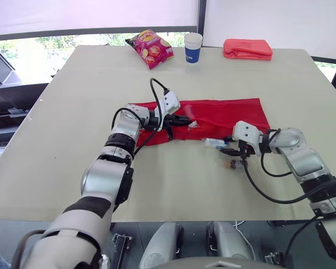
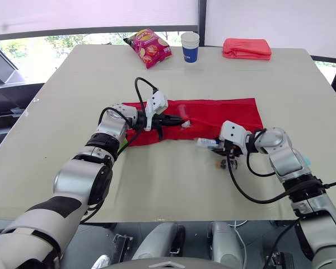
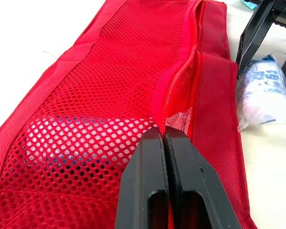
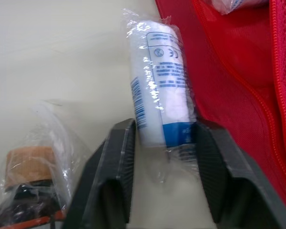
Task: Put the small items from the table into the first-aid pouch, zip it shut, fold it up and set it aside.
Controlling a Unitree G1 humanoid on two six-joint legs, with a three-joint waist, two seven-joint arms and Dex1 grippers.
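The left gripper has its two black fingers pressed together, tips at the open zip of the red pouch, which lies flat on the table beneath and ahead of it; a wrapped item sits behind the mesh beside the fingers. The right gripper is partly open with a wrapped bandage roll lying between its fingers, just beside the pouch's near edge. A small brown item in clear wrap lies near that gripper, on its side away from the pouch.
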